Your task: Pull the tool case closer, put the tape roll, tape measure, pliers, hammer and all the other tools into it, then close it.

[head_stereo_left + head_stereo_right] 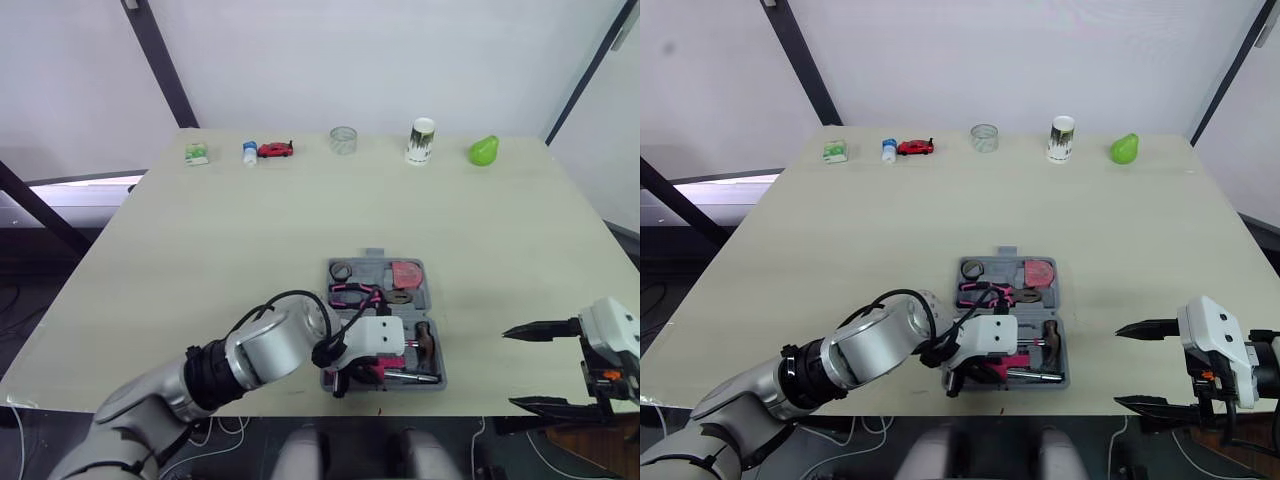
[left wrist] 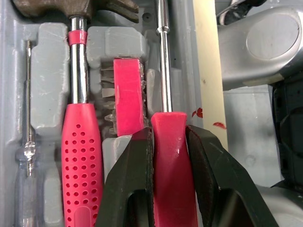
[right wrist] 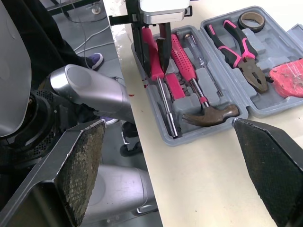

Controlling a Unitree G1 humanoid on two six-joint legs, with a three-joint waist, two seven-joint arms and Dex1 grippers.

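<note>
The grey tool case (image 1: pixel 432 300) lies open flat near the table's front edge. Its far half holds the tape roll (image 1: pixel 342 270), the pink-handled pliers (image 1: pixel 355 293) and the red tape measure (image 1: pixel 406 272). The near half holds the hammer (image 1: pixel 428 340), a pink-handled screwdriver, a small clear one (image 2: pixel 26 156) and a red bit block (image 2: pixel 129 94). My left gripper (image 1: pixel 350 382) is at the case's near left corner, shut on the pink screwdriver's handle (image 2: pixel 168 156), which lies along the outermost slot. My right gripper (image 1: pixel 508 368) stands open, right of the case at the table's front edge, holding nothing.
Along the table's far edge stand a small green object (image 1: pixel 197 153), a little bottle (image 1: pixel 249 152), a red toy car (image 1: pixel 275 150), a clear cup (image 1: pixel 343 140), a white can (image 1: pixel 421 140) and a green pear (image 1: pixel 484 151). Two red marks (image 2: pixel 208 118) sit on the table edge beside the case.
</note>
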